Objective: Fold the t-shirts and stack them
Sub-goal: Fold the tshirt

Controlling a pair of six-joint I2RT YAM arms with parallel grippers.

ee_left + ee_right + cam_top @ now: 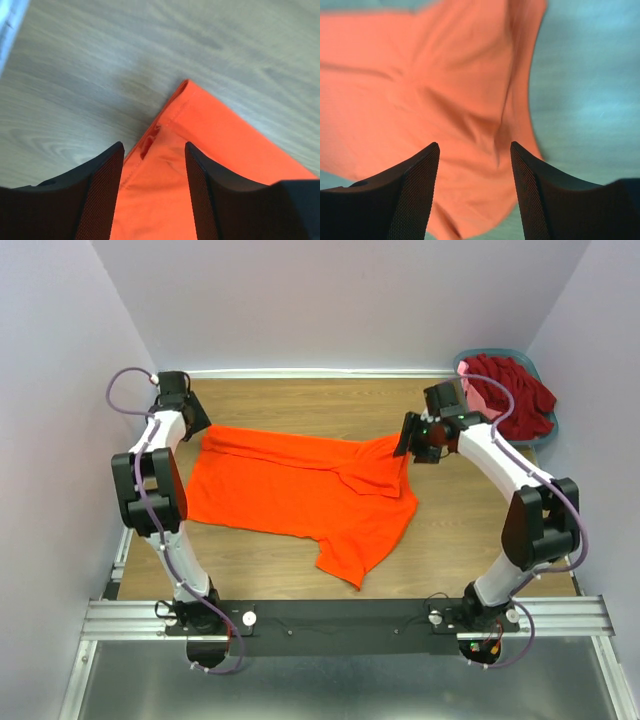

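A bright orange t-shirt [300, 490] lies spread on the wooden table, with a fold along its far edge and a bunched part at its far right. My left gripper [197, 430] hovers over the shirt's far left corner [187, 107]. It is open [154, 147], with fabric below the jaws and nothing pinched. My right gripper [408, 440] is over the shirt's far right corner, also open [475, 146] above the wrinkled orange cloth [445, 100]. A dark red t-shirt [512, 392] and a bit of a pink one [466, 373] lie heaped in the basket.
The grey-blue basket [497, 352] stands in the far right corner against the walls. Lilac walls close in the table on the left, back and right. Bare wood [480, 530] shows to the right of the shirt and along the front by the metal rail [350, 618].
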